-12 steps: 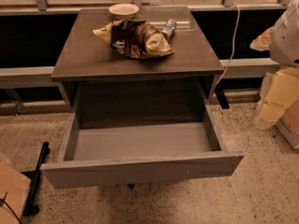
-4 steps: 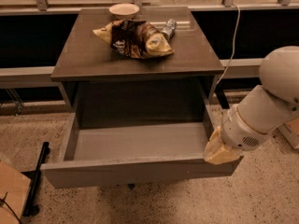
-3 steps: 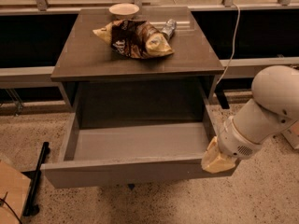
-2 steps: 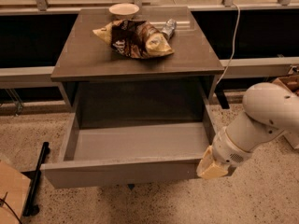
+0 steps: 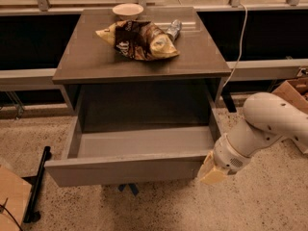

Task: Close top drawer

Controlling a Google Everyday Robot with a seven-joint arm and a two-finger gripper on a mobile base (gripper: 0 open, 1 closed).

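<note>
The top drawer (image 5: 125, 170) is pulled far out of the grey-brown cabinet (image 5: 86, 59). Its plain flat front faces me and its light grey interior (image 5: 144, 141) holds nothing I can see. My gripper (image 5: 211, 170), with a cream-coloured tip, is low at the right end of the drawer front, at or just beside its front right corner. The white arm (image 5: 269, 121) reaches in from the right. I cannot tell whether the gripper touches the front.
On the cabinet top lie a chip bag (image 5: 139, 40), a pale bowl (image 5: 127, 9) and a can (image 5: 174, 29). A white cable (image 5: 238, 47) hangs at the right. A cardboard box (image 5: 293, 88) stands at right, more cardboard (image 5: 12, 201) and a black bar (image 5: 37, 184) at left.
The arm has come in from the right and swung down and left, bringing the gripper from beside the drawer's right side to its front right corner. The drawer has moved in slightly.
</note>
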